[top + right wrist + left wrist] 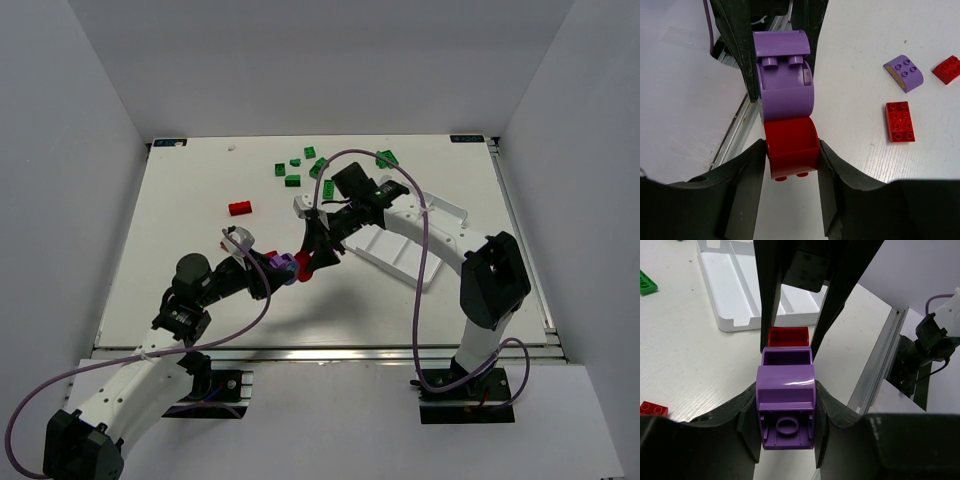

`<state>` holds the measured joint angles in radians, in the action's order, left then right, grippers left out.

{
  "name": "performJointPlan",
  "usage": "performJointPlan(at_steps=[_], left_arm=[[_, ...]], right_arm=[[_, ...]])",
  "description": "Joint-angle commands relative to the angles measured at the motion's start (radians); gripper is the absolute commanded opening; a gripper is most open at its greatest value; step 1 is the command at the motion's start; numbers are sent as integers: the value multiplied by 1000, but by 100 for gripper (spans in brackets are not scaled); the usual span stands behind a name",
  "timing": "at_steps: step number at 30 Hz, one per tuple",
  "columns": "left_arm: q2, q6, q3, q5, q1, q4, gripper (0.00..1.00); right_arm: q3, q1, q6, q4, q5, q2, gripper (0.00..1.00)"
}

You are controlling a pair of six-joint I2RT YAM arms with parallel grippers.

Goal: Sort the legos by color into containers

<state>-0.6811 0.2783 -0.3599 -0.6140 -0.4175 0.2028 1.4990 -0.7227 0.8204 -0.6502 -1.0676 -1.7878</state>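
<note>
Left gripper [786, 401]: closed on the purple brick [786, 390], with one dark finger flat against each long side. The brick's hollow underside faces the wrist camera.
Right gripper [791, 150]: closed on the red brick [791, 144], with a finger tight against each side. Two of its studs point toward the wrist camera.
Held pair: the purple brick, which is partly rounded, and the red brick touch end to end in one straight line. Each gripper reaches in from the opposite end.
Place of the pair: in the top view it is around mid-table, slightly left of centre, where the two arms meet. It hangs over the table, clear of it.
Near neighbours: the right wrist view shows a loose purple brick [903, 73], rounded, a flat red brick [900, 121] and a second red brick [946, 69] at the picture's edge. All three lie on the table beside the grippers, apart from one another.
Tray [398, 252]: right of the grippers, lying at a slant, with the right arm crossing over its middle. The left wrist view shows its long compartments with low white dividers.
Lone red brick [240, 208]: left of centre, farther off than the grippers, on its own.
Green bricks [292, 181]: scattered over the far part of the table, beyond the grippers and the tray.
</note>
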Motion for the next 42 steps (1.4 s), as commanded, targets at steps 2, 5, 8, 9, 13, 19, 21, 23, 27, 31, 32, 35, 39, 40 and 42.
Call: performJointPlan(at_steps=[2,5,8,9,13,19,21,23,27,31,32,35,39,40,42], left_arm=[[11,-37,-51,36,-4,-9,0],[23,-79,-66,54,-4,-55,0],[31,-105,-77,74,-4,-85,0],[32,-108,-79,77,-4,-86,0],[23,-120,-90,88,-4,-85,0],[-12,-116,-102,94,-4,-62,0],[-21,-102,-106,111,-4,-45,0],[-43,-71,-116,126,-4,-34,0],[-113,10,-151,186,-4,-34,0],[-162,96,-178,195,-4,-20,0],[-181,135,-180,197,-4,1,0],[-213,202,-185,197,-4,52,0],[-235,265,-185,197,-4,95,0],[-235,272,-185,197,-4,99,0],[-236,294,-180,194,-7,113,0]], right_arm=[[21,-4,80,-46,-58,42,0],[0,25,83,-48,-60,70,0],[-13,65,88,-54,-58,88,0],[-22,75,91,-60,-58,91,0],[-37,137,118,-92,-45,100,0],[-95,200,88,-72,42,142,0],[-126,219,4,4,116,165,0],[-195,236,-147,174,267,209,0],[-301,270,-338,427,579,268,0],[-332,275,-403,535,813,251,0],[-335,276,-421,555,886,243,0],[-324,282,-454,606,975,190,0],[-209,307,-521,607,1073,85,0],[-183,310,-530,598,1118,59,0],[-142,324,-540,586,1160,-4,0]])
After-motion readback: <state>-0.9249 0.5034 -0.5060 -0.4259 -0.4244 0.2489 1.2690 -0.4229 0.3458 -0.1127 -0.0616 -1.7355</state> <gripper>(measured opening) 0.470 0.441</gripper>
